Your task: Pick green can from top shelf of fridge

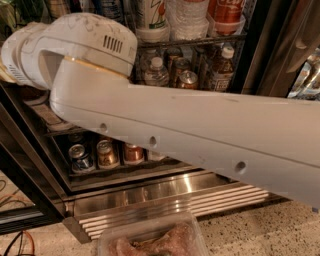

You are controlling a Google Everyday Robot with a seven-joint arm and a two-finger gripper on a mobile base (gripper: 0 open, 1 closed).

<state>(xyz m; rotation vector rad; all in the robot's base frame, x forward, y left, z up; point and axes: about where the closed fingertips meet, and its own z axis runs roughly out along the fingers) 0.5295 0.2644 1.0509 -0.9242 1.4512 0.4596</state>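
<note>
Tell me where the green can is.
The green can stands top centre in camera view on the top shelf, left of a clear bottle; the gripper is out of view past the arm.

White arm [200, 135] across fridge [165, 192] — jaws hidden left
</note>
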